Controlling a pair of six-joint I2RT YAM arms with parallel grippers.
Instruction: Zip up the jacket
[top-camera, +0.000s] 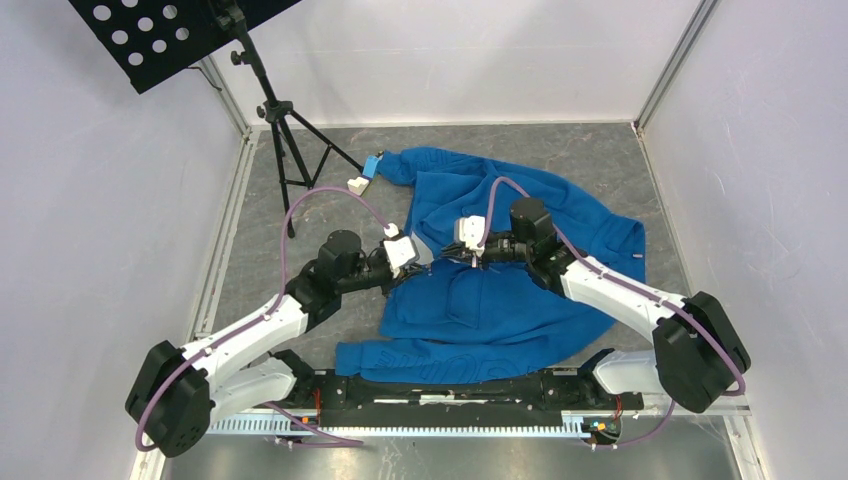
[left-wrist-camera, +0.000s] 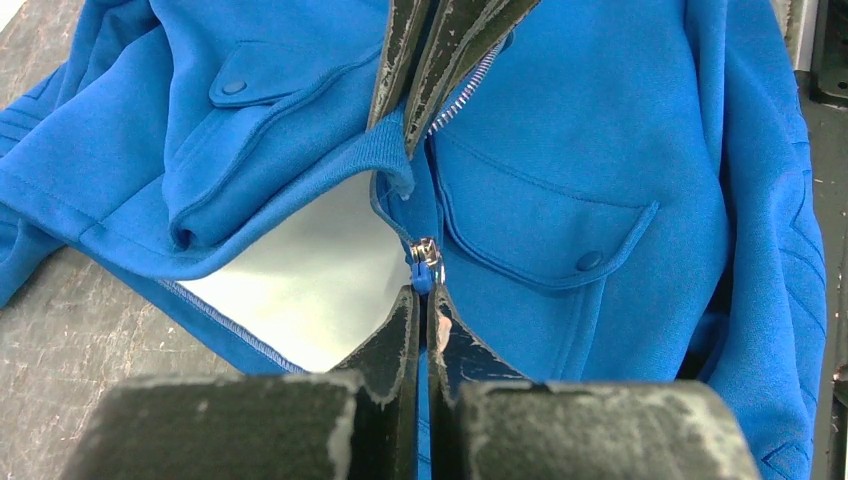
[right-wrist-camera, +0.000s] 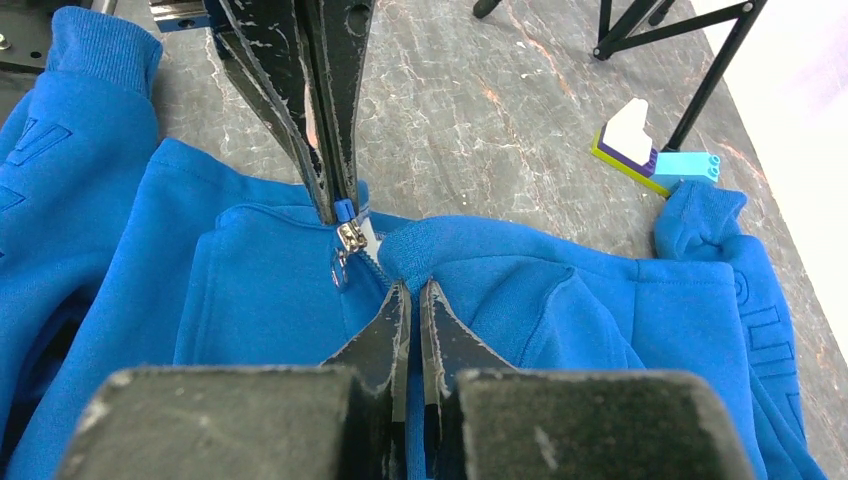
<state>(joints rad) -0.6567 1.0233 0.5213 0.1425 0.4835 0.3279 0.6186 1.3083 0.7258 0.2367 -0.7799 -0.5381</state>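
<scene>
The bright blue jacket (top-camera: 500, 290) lies spread on the grey table, front up, with a flap pocket (left-wrist-camera: 545, 235) either side of the zipper. The silver zipper slider (left-wrist-camera: 427, 254) sits low on the front; silvery teeth (left-wrist-camera: 462, 95) run away from it. My left gripper (top-camera: 420, 253) is shut on the blue tab at the slider, fingertips (left-wrist-camera: 408, 300) just under it. My right gripper (top-camera: 462, 244) is shut on the ribbed hem (right-wrist-camera: 450, 245) next to the slider (right-wrist-camera: 350, 237). The two grippers face each other, tips almost touching. A pale inner side (left-wrist-camera: 310, 270) shows where the left front folds open.
A black music stand on a tripod (top-camera: 285, 140) stands at the back left. Small toy bricks (top-camera: 366, 176) lie by a sleeve cuff, also in the right wrist view (right-wrist-camera: 650, 150). White walls enclose the table; a black rail (top-camera: 450, 390) runs along the near edge.
</scene>
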